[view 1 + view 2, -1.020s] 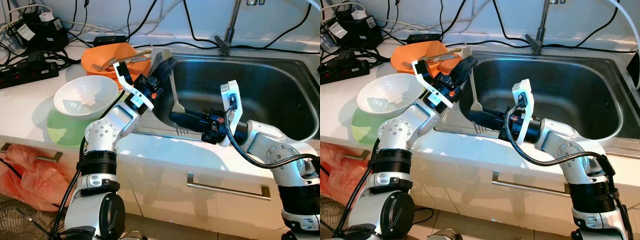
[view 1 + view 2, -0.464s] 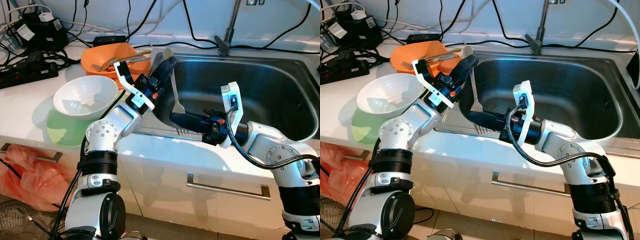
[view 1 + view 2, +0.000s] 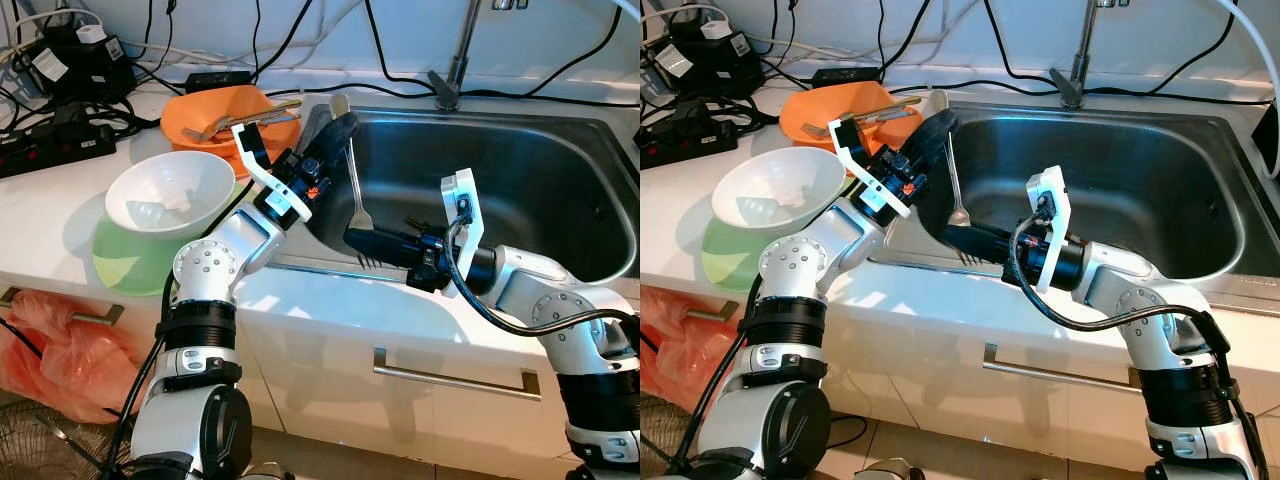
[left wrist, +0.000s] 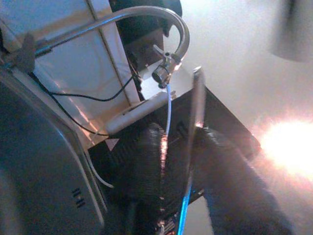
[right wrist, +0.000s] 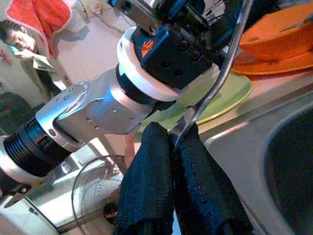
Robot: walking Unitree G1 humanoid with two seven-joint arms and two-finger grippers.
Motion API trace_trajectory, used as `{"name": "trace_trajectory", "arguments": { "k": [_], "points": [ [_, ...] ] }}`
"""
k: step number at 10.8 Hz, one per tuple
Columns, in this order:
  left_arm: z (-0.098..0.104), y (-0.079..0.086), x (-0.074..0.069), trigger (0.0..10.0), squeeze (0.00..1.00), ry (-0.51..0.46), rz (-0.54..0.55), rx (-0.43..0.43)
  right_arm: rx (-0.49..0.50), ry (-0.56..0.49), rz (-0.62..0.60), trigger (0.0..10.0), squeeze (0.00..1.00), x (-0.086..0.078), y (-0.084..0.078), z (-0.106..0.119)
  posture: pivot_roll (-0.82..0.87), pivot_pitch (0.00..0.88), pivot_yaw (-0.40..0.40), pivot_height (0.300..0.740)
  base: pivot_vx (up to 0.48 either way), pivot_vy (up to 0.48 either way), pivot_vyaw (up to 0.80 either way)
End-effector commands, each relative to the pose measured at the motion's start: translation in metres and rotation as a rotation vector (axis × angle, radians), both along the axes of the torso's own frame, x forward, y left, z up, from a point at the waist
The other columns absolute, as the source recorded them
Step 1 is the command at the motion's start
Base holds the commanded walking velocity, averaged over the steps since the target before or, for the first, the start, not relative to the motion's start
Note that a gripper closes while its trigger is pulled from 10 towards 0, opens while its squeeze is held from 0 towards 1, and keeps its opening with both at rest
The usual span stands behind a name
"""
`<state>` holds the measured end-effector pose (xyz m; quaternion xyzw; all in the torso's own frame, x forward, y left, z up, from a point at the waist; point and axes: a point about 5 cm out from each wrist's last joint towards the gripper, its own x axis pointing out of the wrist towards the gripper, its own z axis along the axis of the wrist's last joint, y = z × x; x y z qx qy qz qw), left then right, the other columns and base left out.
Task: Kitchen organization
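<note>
A metal fork point(image 3: 352, 170) slants gently over the left end of the steel sink point(image 3: 520, 112), tines lower. My right gripper point(image 3: 362, 238) reaches in from the right and is shut on the tine end, as in the right wrist view point(image 5: 173, 147). My left gripper point(image 3: 335, 130) is at the fork's handle end, by the sink's left rim. In the left wrist view the handle point(image 4: 195, 107) runs between the two fingers of my left gripper point(image 4: 182, 132), which stand a little apart, and it touches one finger.
On the counter to the left stand an orange bowl point(image 3: 225, 110) holding cutlery, a white bowl point(image 3: 170, 190) and a green plate point(image 3: 130, 265). Power strips and cables point(image 3: 50, 140) lie at the back left. The faucet point(image 3: 455, 60) rises behind the sink. A person point(image 5: 19, 34) is in the right wrist view.
Both grippers and the fork have shifted slightly right.
</note>
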<state>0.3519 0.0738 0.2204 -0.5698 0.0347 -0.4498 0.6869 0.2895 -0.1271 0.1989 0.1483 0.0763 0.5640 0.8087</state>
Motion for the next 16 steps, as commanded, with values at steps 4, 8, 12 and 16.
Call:
{"name": "trace_trajectory", "arguments": {
  "k": [4, 8, 12, 16],
  "points": [
    [0.009, -0.004, -0.006, 10.0, 1.0, -0.04, -0.048, 0.015, 0.014, -0.054, -0.067, 0.0, 0.0, 0.008, 0.002, 0.005, 0.12, 0.046, 0.084, 0.74, 0.0, 0.0, 0.0],
    [0.008, -0.004, -0.012, 10.0, 1.0, -0.056, -0.06, 0.05, 0.027, -0.087, -0.26, 0.0, 0.0, 0.026, -0.003, 0.007, 0.12, 0.041, 0.085, 0.74, 0.0, 0.0, 0.0],
    [0.001, 0.005, -0.012, 10.0, 1.0, -0.043, 0.059, 0.156, -0.221, -0.166, -0.349, 0.0, 0.0, 0.036, -0.012, -0.014, 0.12, 0.041, 0.084, 0.74, 0.0, 0.0, 0.0],
    [0.002, 0.016, -0.022, 10.0, 1.0, -0.157, 0.216, 0.419, -0.531, -0.239, -0.589, 0.0, 0.0, 0.061, -0.044, -0.036, 0.14, 0.04, 0.075, 0.74, 0.0, 0.0, 0.0]
  ]
}}
